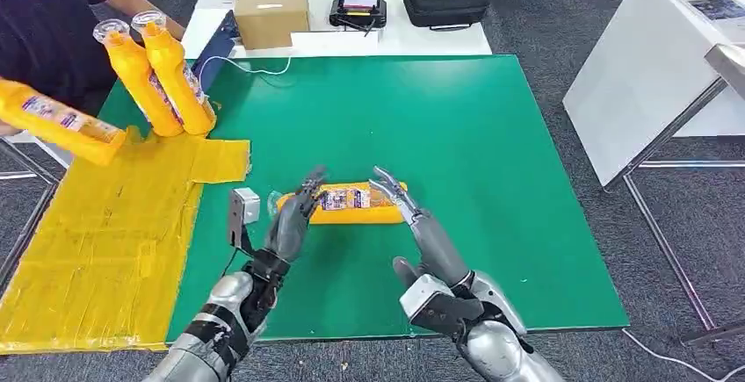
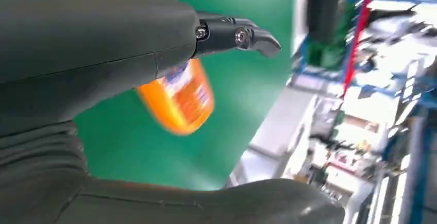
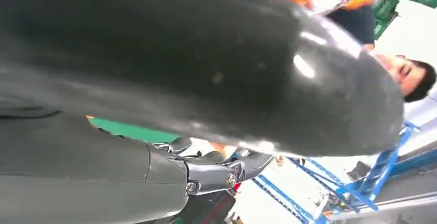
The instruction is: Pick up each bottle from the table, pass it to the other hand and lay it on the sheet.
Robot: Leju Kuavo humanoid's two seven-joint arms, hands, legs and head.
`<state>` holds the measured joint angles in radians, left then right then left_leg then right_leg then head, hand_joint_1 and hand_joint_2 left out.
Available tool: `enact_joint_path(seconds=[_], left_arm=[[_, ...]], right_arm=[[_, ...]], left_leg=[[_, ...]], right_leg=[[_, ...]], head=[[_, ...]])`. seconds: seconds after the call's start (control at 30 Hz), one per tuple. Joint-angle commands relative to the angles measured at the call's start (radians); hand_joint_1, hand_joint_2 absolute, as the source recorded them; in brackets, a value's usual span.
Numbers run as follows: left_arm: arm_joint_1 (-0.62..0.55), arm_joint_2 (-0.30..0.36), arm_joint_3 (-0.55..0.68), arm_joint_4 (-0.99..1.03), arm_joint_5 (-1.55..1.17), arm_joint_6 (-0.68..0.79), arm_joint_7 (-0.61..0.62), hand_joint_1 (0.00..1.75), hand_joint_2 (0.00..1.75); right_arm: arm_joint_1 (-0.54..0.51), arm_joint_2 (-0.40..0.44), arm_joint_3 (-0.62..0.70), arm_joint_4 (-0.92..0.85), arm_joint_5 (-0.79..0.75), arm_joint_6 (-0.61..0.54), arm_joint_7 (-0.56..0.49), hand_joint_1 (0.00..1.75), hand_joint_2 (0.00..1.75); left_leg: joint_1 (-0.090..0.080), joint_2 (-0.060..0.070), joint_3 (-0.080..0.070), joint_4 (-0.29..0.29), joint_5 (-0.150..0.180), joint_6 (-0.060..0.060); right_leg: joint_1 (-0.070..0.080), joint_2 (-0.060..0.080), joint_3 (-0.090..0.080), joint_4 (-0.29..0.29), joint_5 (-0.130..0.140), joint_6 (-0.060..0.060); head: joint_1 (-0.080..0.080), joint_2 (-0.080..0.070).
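Head view: one yellow bottle (image 1: pixel 351 203) lay mid green table (image 1: pixel 492 136), label print unreadable, left hand (image 1: pixel 294 219) and right hand (image 1: pixel 413 224) both open near it. At 10 o'clock, a person (image 1: pixel 44 22) held one more bottle (image 1: pixel 158 75) over the yellow sheet (image 1: pixel 97 241); two others stood at its far end.

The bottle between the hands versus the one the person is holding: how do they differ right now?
The bottle between the hands lies flat on the green table, both robot hands at its ends. The bottle the person is holding hangs tilted over the yellow sheet. Both are orange-yellow with labels.
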<state>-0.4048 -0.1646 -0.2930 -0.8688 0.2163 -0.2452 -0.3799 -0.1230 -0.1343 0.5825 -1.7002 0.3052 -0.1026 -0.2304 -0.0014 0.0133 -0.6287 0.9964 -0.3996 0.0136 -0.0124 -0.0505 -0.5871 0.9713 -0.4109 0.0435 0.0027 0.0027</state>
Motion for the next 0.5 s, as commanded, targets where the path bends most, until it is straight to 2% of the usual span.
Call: enact_joint_path(seconds=[0.03,0.1,0.13,0.17,0.23,0.27,0.37,0.43,0.47,0.5], left_arm=[[0.146,0.236,0.295,-0.670,0.112,0.006,0.045,0.00,0.00],[0.154,0.249,0.369,-0.744,0.104,0.004,0.059,0.00,0.00],[0.161,0.250,0.398,-0.766,0.093,0.001,0.067,0.00,0.00],[0.162,0.245,0.406,-0.767,0.092,-0.006,0.072,0.00,0.00],[0.164,0.239,0.401,-0.758,0.087,-0.009,0.070,0.00,0.00],[0.162,0.236,0.399,-0.755,0.055,-0.002,0.039,0.00,0.00],[0.154,0.237,0.397,-0.761,0.051,-0.023,0.041,0.00,0.00],[0.126,0.228,0.371,-0.735,0.047,-0.044,0.046,0.00,0.00],[0.119,0.226,0.360,-0.729,0.035,-0.041,0.047,0.00,0.00],[0.115,0.224,0.355,-0.725,0.031,-0.037,0.046,0.00,0.00]], right_arm=[[-0.040,-0.033,-0.099,0.078,0.065,-0.016,0.079,0.00,1.75],[-0.088,-0.058,-0.113,0.119,0.093,0.012,0.132,0.00,1.75],[-0.120,-0.061,-0.124,0.152,0.104,0.026,0.140,0.00,1.75],[-0.129,-0.058,-0.133,0.162,0.103,0.035,0.136,0.00,1.75],[-0.130,-0.053,-0.136,0.165,0.103,0.038,0.134,0.00,1.75],[-0.151,-0.070,-0.118,0.182,0.163,0.044,0.186,0.00,1.75],[-0.315,-0.095,-0.078,0.341,0.226,0.106,0.264,0.00,1.75],[-0.451,-0.054,-0.057,0.511,0.222,0.155,0.283,0.00,1.75],[-0.487,-0.031,-0.048,0.561,0.225,0.164,0.283,0.00,1.75],[-0.500,-0.018,-0.043,0.581,0.226,0.166,0.282,0.00,1.75]], left_leg=[[0.002,0.007,0.002,0.002,-0.003,-0.002],[0.003,0.009,0.003,0.002,-0.004,-0.002],[0.002,0.006,0.001,0.001,-0.002,-0.001],[0.004,0.010,0.004,0.003,-0.004,-0.002],[0.003,0.006,0.001,0.001,-0.002,-0.001],[0.003,0.007,0.004,0.001,-0.003,-0.001],[0.002,0.004,0.002,0.000,-0.001,-0.001],[0.002,0.007,0.004,0.002,-0.003,-0.001],[0.001,0.006,0.001,0.001,0.000,0.000],[0.002,0.008,0.003,0.002,-0.002,-0.001]], right_leg=[[0.001,0.011,0.000,0.001,-0.001,-0.002],[0.002,0.014,-0.001,0.001,-0.001,-0.002],[0.002,0.009,-0.002,0.001,0.000,-0.001],[0.003,0.015,0.000,0.002,-0.001,-0.002],[0.002,0.009,-0.001,0.000,0.000,-0.001],[0.002,0.013,0.002,0.001,-0.001,-0.002],[0.001,0.008,0.000,0.000,0.000,-0.001],[0.001,0.013,0.002,0.001,0.000,-0.002],[0.001,0.009,-0.001,0.000,0.001,-0.001],[0.001,0.014,0.001,0.001,0.001,-0.002]], head=[[0.000,0.000],[0.000,0.000],[0.000,0.000],[0.000,0.000],[0.000,0.000],[0.000,0.000],[0.000,0.000],[0.000,0.000],[0.000,0.000],[0.000,0.000]])
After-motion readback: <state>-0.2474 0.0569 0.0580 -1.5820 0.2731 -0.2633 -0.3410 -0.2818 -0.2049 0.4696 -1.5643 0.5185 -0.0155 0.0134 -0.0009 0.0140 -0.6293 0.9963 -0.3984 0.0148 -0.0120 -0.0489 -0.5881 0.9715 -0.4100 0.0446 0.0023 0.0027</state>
